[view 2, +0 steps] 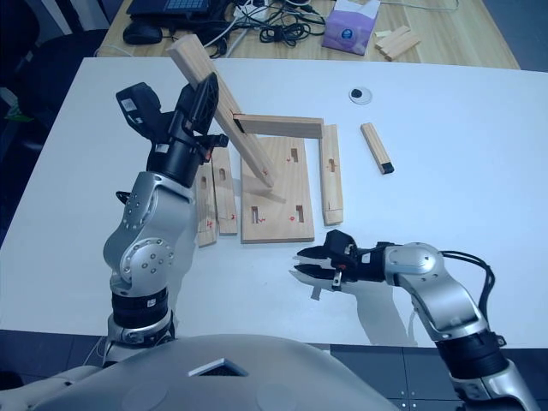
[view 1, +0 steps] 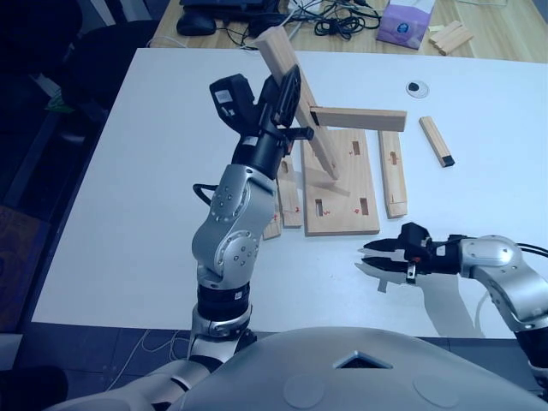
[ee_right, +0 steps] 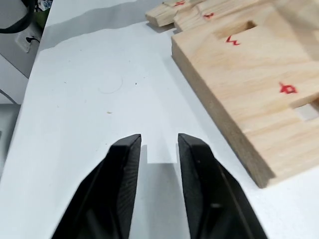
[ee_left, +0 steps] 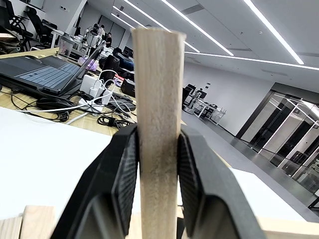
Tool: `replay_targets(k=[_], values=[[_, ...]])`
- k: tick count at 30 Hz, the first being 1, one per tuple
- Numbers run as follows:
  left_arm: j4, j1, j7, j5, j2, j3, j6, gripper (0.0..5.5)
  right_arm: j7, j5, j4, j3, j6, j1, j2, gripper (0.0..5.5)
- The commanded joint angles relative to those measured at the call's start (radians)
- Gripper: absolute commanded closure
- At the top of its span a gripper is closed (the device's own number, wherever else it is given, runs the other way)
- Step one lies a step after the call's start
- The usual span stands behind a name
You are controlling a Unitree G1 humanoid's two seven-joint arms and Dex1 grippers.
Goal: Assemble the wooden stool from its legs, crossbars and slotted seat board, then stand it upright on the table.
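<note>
Left gripper (ee_left: 156, 133) raised over bench (view 1: 154, 171), fingers clamped on wooden leg (view 1: 323, 152); leg tilted, lower end on slotted seat board (view 1: 342, 210), which lies flat on bench; crossbar (view 1: 360, 118) juts sideways from leg; spare leg (view 1: 392, 171) flat just right of board; short block (view 1: 437, 141) farther right; right gripper (view 1: 360, 259) low near board's front right corner, fingers apart, empty.

white table with stool parts laid flat.
we see the white table (view 1: 128, 171) bearing the slotted seat board (view 1: 342, 218) near its middle; a pair of slotted strips (view 2: 224, 201) lies just beside its left edge, a single slotted strip (view 1: 393, 175) beside its right; a short dark-tipped block (view 1: 437, 141) lies farther right, a small round disc (view 1: 417, 87) towards the far edge.
</note>
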Motion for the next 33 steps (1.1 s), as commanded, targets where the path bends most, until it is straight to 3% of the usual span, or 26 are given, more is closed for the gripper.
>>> replay_targets(k=[1, 4, 10, 20, 24, 30, 33], values=[[-0.006, -0.023, -0.012, 0.021, -0.011, 0.005, 0.003, 4.48, -0.098, -0.13, 0.109, 0.067, -0.06, -0.11, 0.082, 5.02], [-0.003, -0.017, -0.019, 0.039, -0.018, -0.001, 0.0, 4.48, -0.246, -0.251, 0.253, 0.118, -0.15, -0.186, 0.208, 5.49], [0.011, -0.029, -0.032, 0.096, -0.011, -0.01, -0.017, 4.48, -0.321, -0.303, 0.355, 0.156, -0.223, -0.272, 0.328, 5.5], [0.036, -0.014, -0.007, 0.419, 0.051, -0.066, -0.117, 4.48, -0.411, -0.318, 0.469, 0.138, -0.281, -0.367, 0.476, 5.5], [0.045, 0.001, 0.006, 0.448, 0.023, -0.052, -0.131, 4.48, -0.381, -0.266, 0.393, 0.036, -0.318, -0.284, 0.386, 5.5], [0.062, -0.02, 0.039, 0.412, -0.061, 0.001, -0.146, 4.48, -0.318, -0.155, 0.376, -0.228, -0.374, -0.06, 0.171, 5.5], [0.094, -0.024, 0.061, 0.365, -0.104, 0.022, -0.148, 4.48, -0.294, -0.129, 0.381, -0.291, -0.395, 0.003, 0.122, 5.5]])
